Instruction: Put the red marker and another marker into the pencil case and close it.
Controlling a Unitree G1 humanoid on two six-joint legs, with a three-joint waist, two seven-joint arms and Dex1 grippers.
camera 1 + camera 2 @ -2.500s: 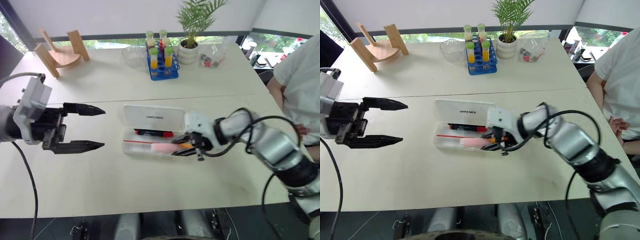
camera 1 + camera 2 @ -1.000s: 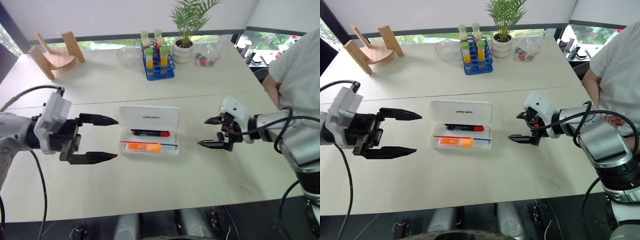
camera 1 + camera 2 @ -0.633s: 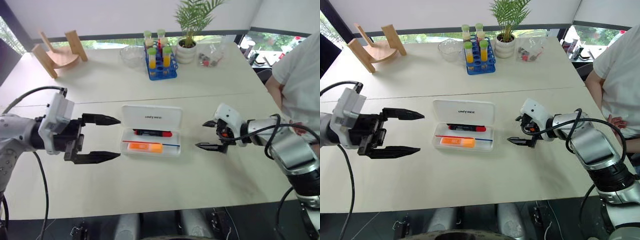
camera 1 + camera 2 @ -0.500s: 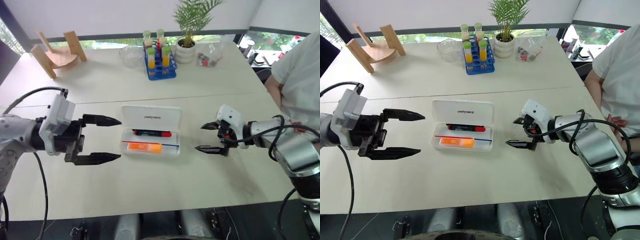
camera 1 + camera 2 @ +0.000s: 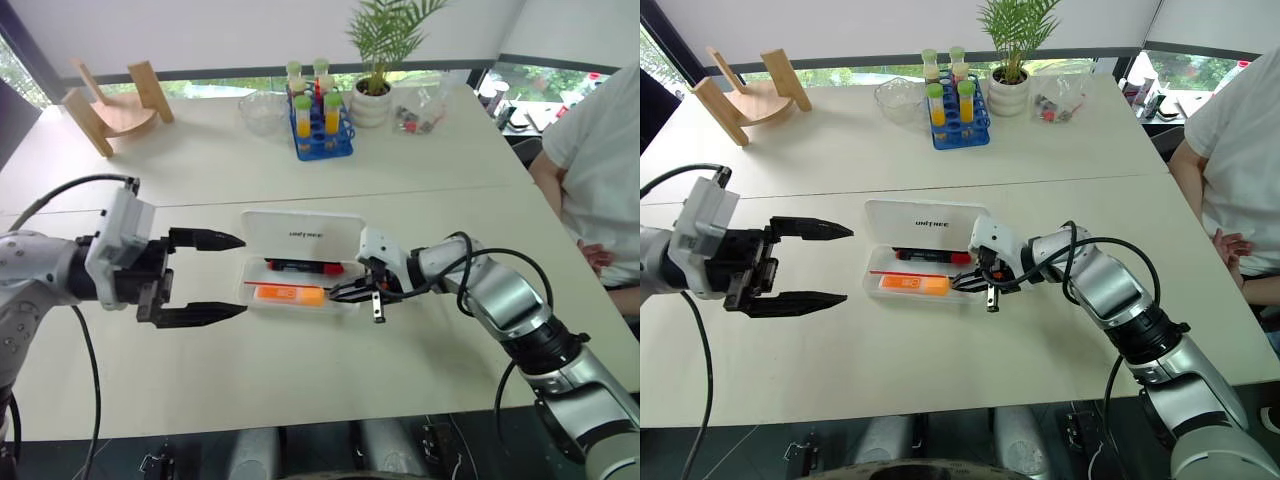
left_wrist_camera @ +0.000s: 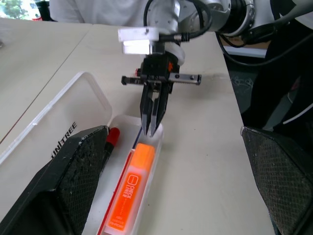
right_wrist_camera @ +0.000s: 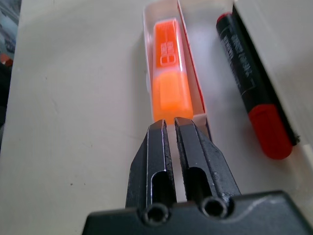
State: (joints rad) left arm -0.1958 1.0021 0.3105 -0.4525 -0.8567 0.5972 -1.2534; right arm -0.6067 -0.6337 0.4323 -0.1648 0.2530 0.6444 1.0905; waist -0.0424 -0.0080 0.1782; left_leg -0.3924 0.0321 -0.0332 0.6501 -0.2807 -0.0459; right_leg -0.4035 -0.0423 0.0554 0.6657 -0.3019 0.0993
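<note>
The white pencil case [image 5: 305,232] lies open in the middle of the table, its lid folded back. In its tray rest the red marker [image 5: 306,267], dark with a red cap, and another marker [image 5: 287,294], a thick orange one, side by side. My right gripper [image 5: 333,296] is shut, nothing visible between its fingers. Its tips [image 7: 168,125] sit at the tray's right end, just off the end of the orange marker [image 7: 168,83] and beside the red marker [image 7: 254,93]. My left gripper [image 5: 240,276] hovers open to the left of the case, pointing at it.
At the back of the table stand a blue test-tube rack [image 5: 322,125], a potted plant [image 5: 377,100], a glass bowl [image 5: 264,110] and a wooden stand [image 5: 115,105]. A person in a white shirt [image 5: 600,160] sits at the right edge.
My right gripper has swung left and down from beyond the case to its right end, and has gone from open to shut. The left gripper has stayed in place, open.
</note>
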